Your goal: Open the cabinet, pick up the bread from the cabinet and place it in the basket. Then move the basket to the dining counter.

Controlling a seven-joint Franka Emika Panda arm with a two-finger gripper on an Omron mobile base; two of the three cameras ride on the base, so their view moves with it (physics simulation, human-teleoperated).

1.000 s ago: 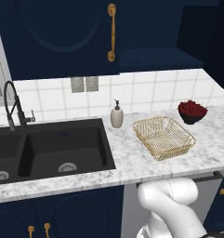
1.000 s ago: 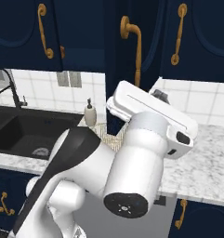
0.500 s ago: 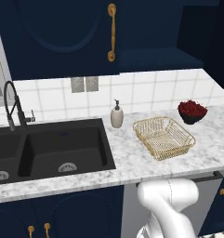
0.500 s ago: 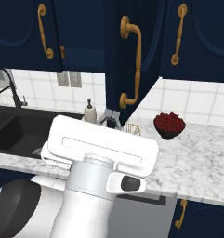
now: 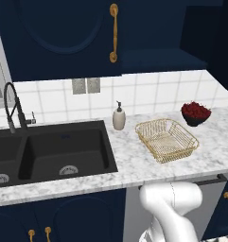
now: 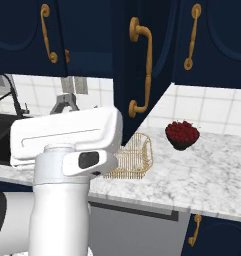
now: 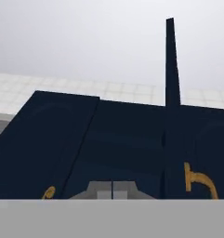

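The tall navy cabinet (image 5: 63, 38) has its right door (image 6: 137, 55) swung open, seen edge-on with its curved brass handle (image 6: 143, 70). Its dark interior (image 5: 158, 42) shows a shelf, and the bread is hidden. The golden wire basket (image 5: 167, 139) sits empty on the marbled sink counter (image 5: 134, 165), also behind my arm (image 6: 134, 157). My gripper (image 7: 112, 191) points up at the cabinet's underside, fingertips together and holding nothing. It rises behind my forearm (image 6: 66, 102), left of the open door. The dining counter is out of view.
A dark red bowl (image 5: 196, 113) stands right of the basket, and a soap dispenser (image 5: 118, 116) to its left. The black double sink (image 5: 49, 151) and faucet (image 5: 13, 108) fill the counter's left. My white forearm (image 6: 67, 135) blocks much of the right base view.
My arm has swung left across the right base view and the hand has turned upward toward the cabinet. The basket, the bowl and the open door have not moved.
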